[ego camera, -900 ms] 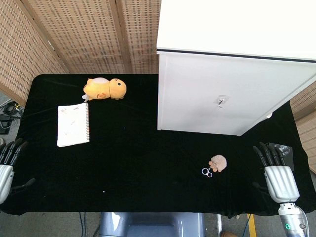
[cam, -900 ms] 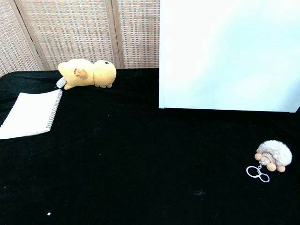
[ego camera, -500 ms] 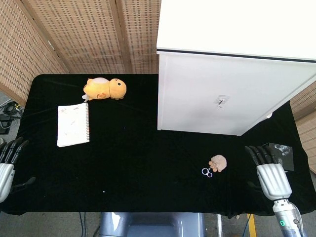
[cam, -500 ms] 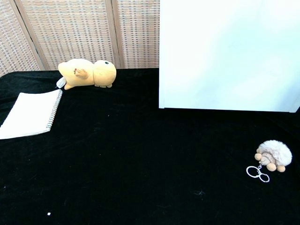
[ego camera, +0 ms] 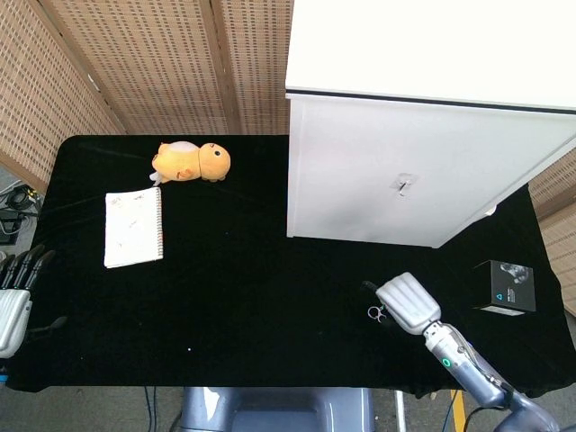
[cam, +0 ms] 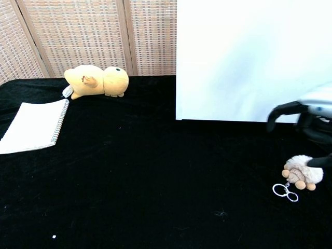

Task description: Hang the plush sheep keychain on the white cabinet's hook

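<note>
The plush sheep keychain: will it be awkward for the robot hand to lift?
Probably light and squashy: the plush sheep keychain looks fluffy. Its metal rings lie loose on the cloth, so they would likely dangle. The right robot hand hovers over it, fingers spread.

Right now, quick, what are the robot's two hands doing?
Left hand: open, holding nothing, at the table's edge.
Right hand: open, spread over the fluffy cream plush sheep keychain, not gripping it yet.

fluffy plush sheep keychain [cam: 304, 170], matt black tablecloth [ego camera: 270, 297], smooth white cabinet [ego camera: 405, 171]
</note>
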Robot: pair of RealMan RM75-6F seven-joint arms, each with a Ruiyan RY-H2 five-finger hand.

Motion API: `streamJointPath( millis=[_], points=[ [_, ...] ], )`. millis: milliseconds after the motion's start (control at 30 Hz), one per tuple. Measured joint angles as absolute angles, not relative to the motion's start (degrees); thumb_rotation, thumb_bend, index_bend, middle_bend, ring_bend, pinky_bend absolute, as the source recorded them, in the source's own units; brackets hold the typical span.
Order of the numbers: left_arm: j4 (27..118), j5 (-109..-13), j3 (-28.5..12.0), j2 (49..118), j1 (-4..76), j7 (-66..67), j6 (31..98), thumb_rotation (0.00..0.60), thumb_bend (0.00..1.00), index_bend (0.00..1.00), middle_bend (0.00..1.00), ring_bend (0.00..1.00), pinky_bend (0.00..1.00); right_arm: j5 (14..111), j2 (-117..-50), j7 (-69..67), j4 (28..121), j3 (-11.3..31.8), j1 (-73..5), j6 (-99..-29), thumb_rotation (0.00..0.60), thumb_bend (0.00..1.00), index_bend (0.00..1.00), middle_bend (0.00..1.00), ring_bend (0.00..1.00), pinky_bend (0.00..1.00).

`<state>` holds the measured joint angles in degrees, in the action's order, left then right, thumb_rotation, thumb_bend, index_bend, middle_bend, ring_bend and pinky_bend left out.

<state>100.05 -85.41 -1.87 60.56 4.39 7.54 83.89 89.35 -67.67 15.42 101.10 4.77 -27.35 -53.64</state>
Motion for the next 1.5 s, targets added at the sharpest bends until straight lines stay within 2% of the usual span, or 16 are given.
streamJointPath(
  millis=[133, 233, 533, 1033, 1500],
  points=[
    [99.83, -84.47, -2.1, 60.85, 4.74, 7.79, 83.15, 0.6, 0.0, 0.0, 0.0, 0.0, 0.0, 85.6, -69.93, 13.81, 99.78, 6.04, -30.32, -49.24, 0.6, 0.43, 0.45, 0.89, 0.87, 1.0],
    [99.75, -84.05, -2.18, 61.03, 4.93, 7.95, 82.83, 0.6, 0.0, 0.0, 0.0, 0.0, 0.0, 81.47, -71.57, 13.28, 98.66, 6.77, -32.14, -46.14, 0.6, 0.48, 0.45, 0.89, 0.87, 1.0],
    [99.8, -83.94, -2.11, 61.07, 5.04, 8.21, 82.8, 0.6, 0.0, 0.0, 0.0, 0.0, 0.0, 69.9, -78.09, 15.68, 90.9, 6.27, -35.5, -41.17, 0.6, 0.5, 0.45, 0.89, 0.87, 1.0],
    [99.93, -83.65, -1.88, 61.3, 5.48, 8.73, 82.19, 0.6, 0.0, 0.0, 0.0, 0.0, 0.0, 60.69, -85.21, 25.72, 85.63, 1.89, -36.32, -44.94, 0.6, 0.57, 0.51, 0.89, 0.88, 1.0],
    [99.97, -83.58, -1.76, 61.26, 5.65, 8.64, 82.07, 0.6, 0.0, 0.0, 0.0, 0.0, 0.0, 61.16, -87.06, 25.31, 82.77, 0.84, -35.62, -48.06, 0.6, 0.58, 0.53, 0.9, 0.88, 1.0]
  ],
)
